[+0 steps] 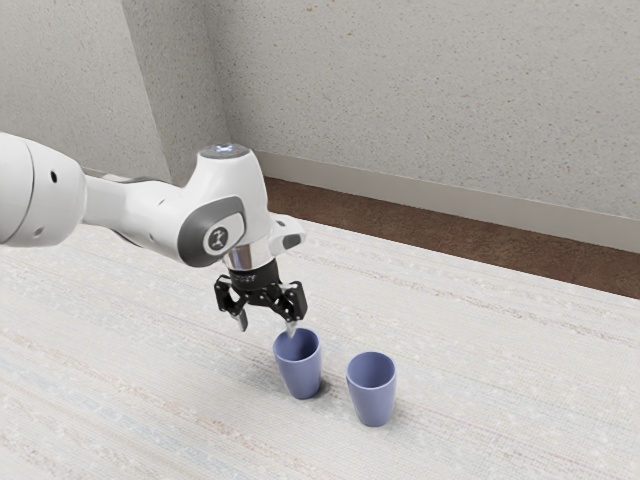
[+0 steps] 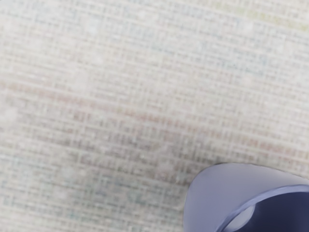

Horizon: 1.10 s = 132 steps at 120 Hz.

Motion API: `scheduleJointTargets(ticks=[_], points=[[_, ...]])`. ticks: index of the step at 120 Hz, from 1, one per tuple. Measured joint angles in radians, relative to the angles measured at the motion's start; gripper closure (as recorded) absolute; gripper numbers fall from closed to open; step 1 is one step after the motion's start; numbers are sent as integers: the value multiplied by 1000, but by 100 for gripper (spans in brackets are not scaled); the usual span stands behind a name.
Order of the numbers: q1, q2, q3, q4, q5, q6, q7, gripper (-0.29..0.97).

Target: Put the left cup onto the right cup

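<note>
In the exterior view the white, seven-joint Franka arm (image 1: 130, 210) comes in from 9 o'clock and bends down over the pale, woven-textured table (image 1: 480, 330), with its black two-finger gripper (image 1: 266, 324) pointing at the tabletop. The pincer is released: its two fingers stand spread wide and grasp nothing. The left cup (image 1: 298, 363) – a smooth, periwinkle-blue tapered tumbler, wide at the mouth and narrow at the foot – stands upright on the table at about 5 o'clock from the gripper. The finger (image 1: 291, 328) nearer the exterior view's right hangs just over the far edge of that cup's rim; whether it touches the rim cannot be told. The other finger is well off the cup, over bare table at about 10 o'clock from it. The right cup (image 1: 371, 388), a tumbler of the same colour and shape, also stands upright with its mouth open upward, at about 4 o'clock from the left cup – near it, but apart, with a strip of table between them. Neither cup is on the other. In the wrist view the left cup (image 2: 241, 203) shows blurred just under the hand, with its outer wall and part of its rim and inside visible, and the woven table surface (image 2: 120, 96) around it. Behind the table, at 12 o'clock, runs a brown floor strip (image 1: 450, 235) below a grey speckled wall (image 1: 420, 90)
</note>
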Motion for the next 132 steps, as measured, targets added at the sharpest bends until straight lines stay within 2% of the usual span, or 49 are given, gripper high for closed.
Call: scheduleJointTargets(ticks=[132], points=[[-11, 91, 0, 30, -19, 31, 15, 7]])
